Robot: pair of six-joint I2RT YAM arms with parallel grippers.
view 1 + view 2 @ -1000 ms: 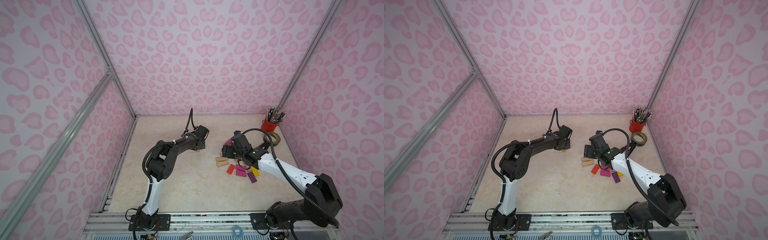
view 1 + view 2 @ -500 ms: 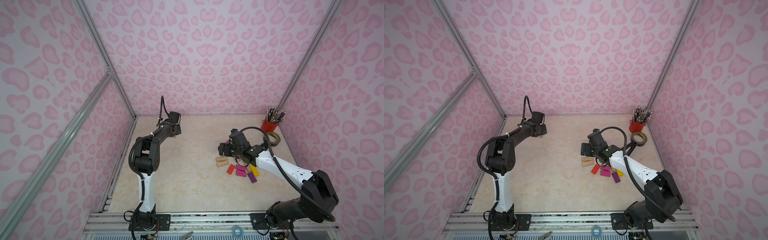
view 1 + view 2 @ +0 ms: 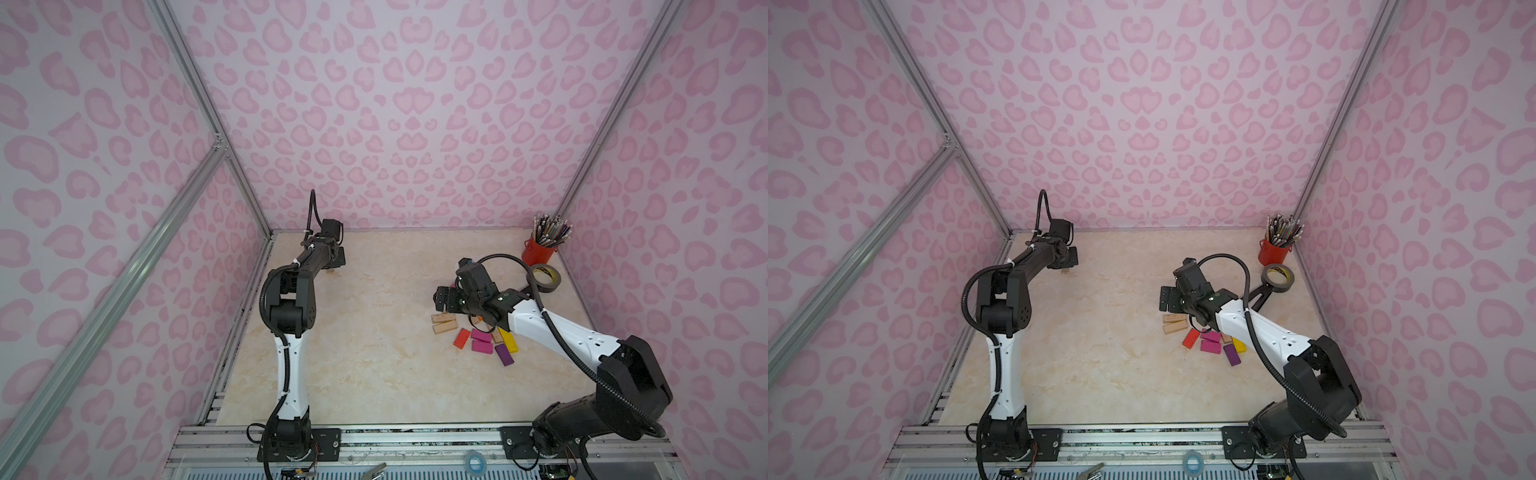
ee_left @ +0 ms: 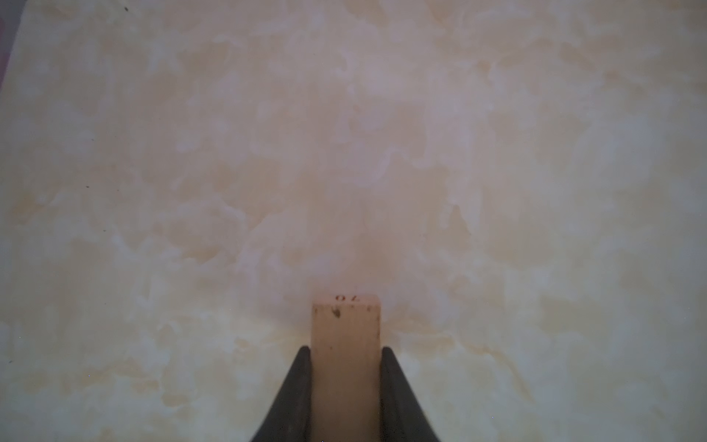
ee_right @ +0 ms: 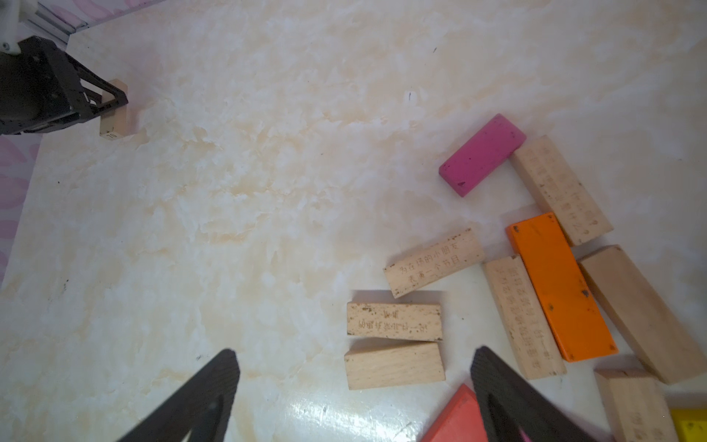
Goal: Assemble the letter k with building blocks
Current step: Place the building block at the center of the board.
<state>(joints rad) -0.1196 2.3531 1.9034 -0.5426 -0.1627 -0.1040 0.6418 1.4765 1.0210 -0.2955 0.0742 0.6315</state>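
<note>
My left gripper (image 4: 345,349) is shut on a plain light wood building block (image 4: 346,325) that bears a small dark number on its end. In both top views it hangs low over the table's far left corner (image 3: 332,268) (image 3: 1065,270). My right gripper (image 3: 444,297) (image 5: 354,354) is open and holds nothing. It hovers over the far left edge of the pile of building blocks. The pile holds plain blocks (image 5: 394,321) (image 3: 444,328), an orange one (image 5: 560,285), magenta ones (image 5: 482,154) (image 3: 482,347), a red one (image 5: 455,417), a purple one (image 3: 504,354) and a yellow one (image 3: 509,341).
A red cup of pencils (image 3: 539,251) stands in the far right corner, with a grey tape roll (image 3: 544,277) just in front of it. Pink patterned walls close in the table on three sides, and a metal rail (image 3: 415,436) runs along the front.
My left arm has swung from the table's middle to the far left corner, still holding its block. My right gripper has stayed over the pile, shifting slightly.
</note>
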